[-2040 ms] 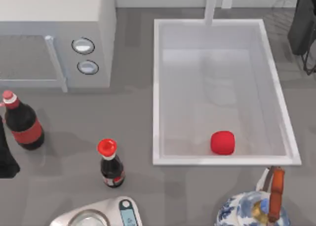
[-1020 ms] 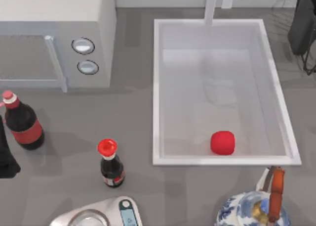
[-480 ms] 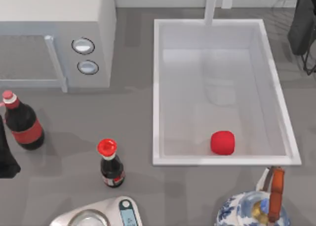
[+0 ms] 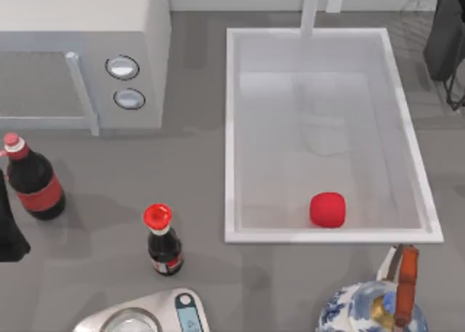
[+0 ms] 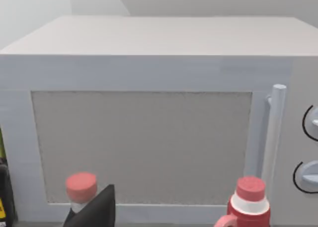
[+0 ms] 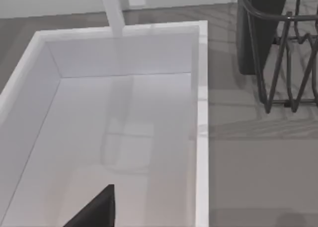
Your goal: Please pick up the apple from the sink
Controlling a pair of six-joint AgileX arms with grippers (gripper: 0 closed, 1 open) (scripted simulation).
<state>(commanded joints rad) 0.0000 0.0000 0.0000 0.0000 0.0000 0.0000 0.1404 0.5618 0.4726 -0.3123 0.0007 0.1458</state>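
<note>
Apple (image 4: 328, 209) lay in sink (image 4: 229, 128), near its front wall. Left arm parked at counter's (image 4: 196, 172) left edge. Could not tell either tool's opening.

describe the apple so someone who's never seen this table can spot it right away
Find the sink, the large white basin right of the microwave. The apple lies on its pale floor by the near wall: a plain red blob, unlike the red-capped dark bottles outside.

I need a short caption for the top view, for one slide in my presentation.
Red apple lying in the white sink, near its front wall; microwave and two bottles at left.
</note>
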